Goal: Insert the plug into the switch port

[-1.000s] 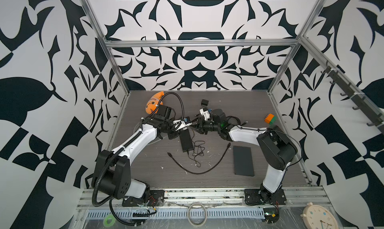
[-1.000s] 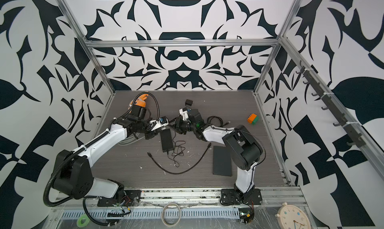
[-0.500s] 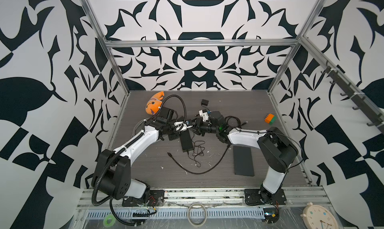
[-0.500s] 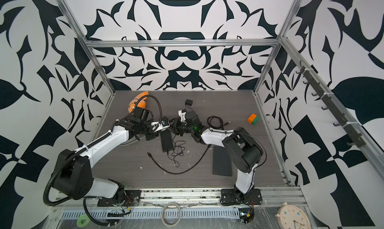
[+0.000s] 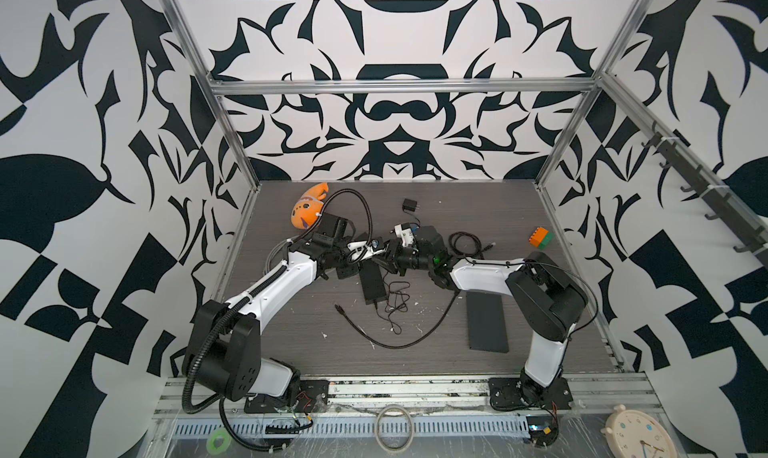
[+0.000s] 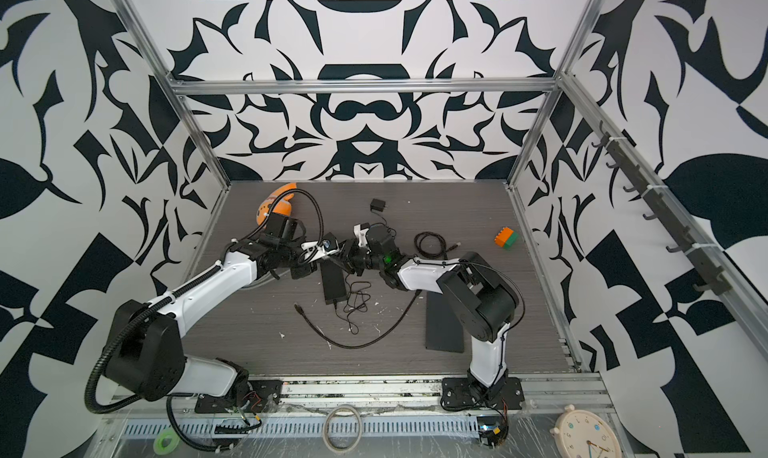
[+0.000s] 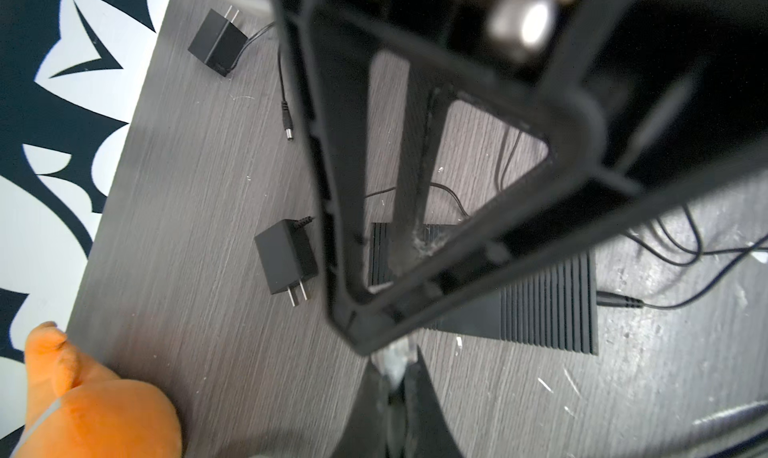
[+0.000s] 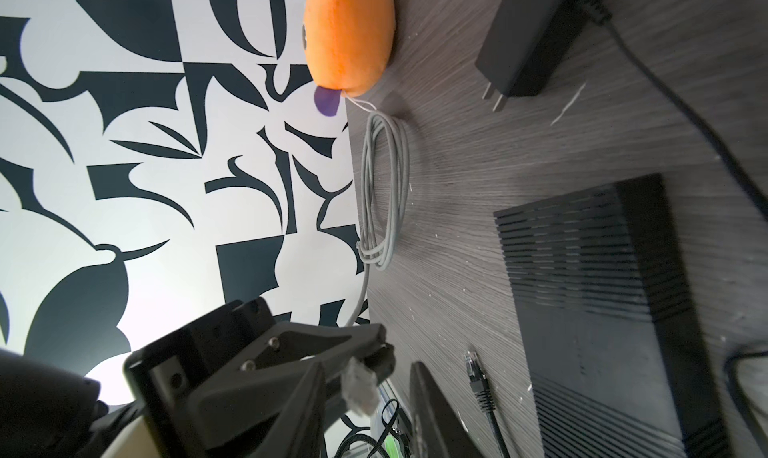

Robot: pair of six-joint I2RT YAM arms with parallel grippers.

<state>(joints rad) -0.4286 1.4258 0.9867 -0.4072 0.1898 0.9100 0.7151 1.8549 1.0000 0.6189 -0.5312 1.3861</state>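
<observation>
The switch (image 5: 373, 283) (image 6: 332, 283) is a black ribbed box lying flat mid-table, also seen in both wrist views (image 7: 548, 319) (image 8: 602, 290). In the left wrist view my left gripper (image 7: 392, 371) is shut on the plug (image 7: 390, 358), a clear connector on a grey cable. In the right wrist view the plug (image 8: 359, 387) sticks out of the left gripper's fingers (image 8: 270, 352), between the jaws of my right gripper (image 8: 366, 364), which stands open with a gap beside the plug. Both grippers meet above the switch's far end. The ports are hidden.
A black ethernet plug (image 8: 476, 373) lies beside the switch. Near it are a power adapter (image 7: 286, 256), a grey cable coil (image 8: 382, 194) and an orange plush (image 5: 309, 211). A second adapter (image 5: 410, 206), a black cable coil (image 5: 465, 242), a black pad (image 5: 486, 323) and a toy block (image 5: 541, 239) lie around.
My right gripper has shifted slightly toward the left gripper and its jaws have narrowed. The left gripper has stayed shut on the plug.
</observation>
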